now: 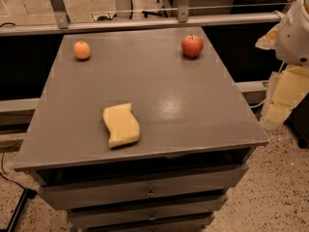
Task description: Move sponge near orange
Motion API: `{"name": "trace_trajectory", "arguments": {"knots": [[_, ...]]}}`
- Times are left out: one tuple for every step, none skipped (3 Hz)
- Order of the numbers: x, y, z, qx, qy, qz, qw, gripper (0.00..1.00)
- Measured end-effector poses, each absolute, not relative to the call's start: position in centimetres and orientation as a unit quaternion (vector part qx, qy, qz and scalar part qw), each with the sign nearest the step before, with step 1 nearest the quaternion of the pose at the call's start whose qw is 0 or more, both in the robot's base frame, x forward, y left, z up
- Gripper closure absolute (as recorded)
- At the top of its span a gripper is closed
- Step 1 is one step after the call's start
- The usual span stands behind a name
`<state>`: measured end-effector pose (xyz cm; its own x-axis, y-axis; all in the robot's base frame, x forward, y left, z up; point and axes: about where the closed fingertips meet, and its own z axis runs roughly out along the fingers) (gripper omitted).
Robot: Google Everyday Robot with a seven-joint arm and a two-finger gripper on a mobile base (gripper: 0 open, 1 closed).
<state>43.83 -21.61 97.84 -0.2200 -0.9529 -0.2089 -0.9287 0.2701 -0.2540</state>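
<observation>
Our sponge (121, 125) lies flat near the table's (159, 91) front edge, free, so no grasp has begun. Our gripper (284, 100) hangs off the right side, holding nothing we can see. It is fully open. The orange (82, 50) sits in the far-left corner.

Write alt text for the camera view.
A pale yellow, wavy-edged foam sponge lies near the front of a grey drawer cabinet's top, far from the round orange fruit at the back left and a red apple back right. The arm's tool hangs beyond the right edge.
</observation>
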Motion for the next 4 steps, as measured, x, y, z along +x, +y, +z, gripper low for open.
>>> {"name": "trace_trajectory", "arguments": {"knots": [[43.8, -21.6, 97.8, -0.603, 0.780, -0.037, 0.163, 0.00], [44.6, -18.6, 96.5, -0.617, 0.765, -0.015, 0.182, 0.00], [45.9, -13.2, 93.5, -0.639, 0.739, 0.032, 0.213, 0.00], [47.1, -8.2, 90.6, -0.651, 0.717, 0.075, 0.236, 0.00]]}}
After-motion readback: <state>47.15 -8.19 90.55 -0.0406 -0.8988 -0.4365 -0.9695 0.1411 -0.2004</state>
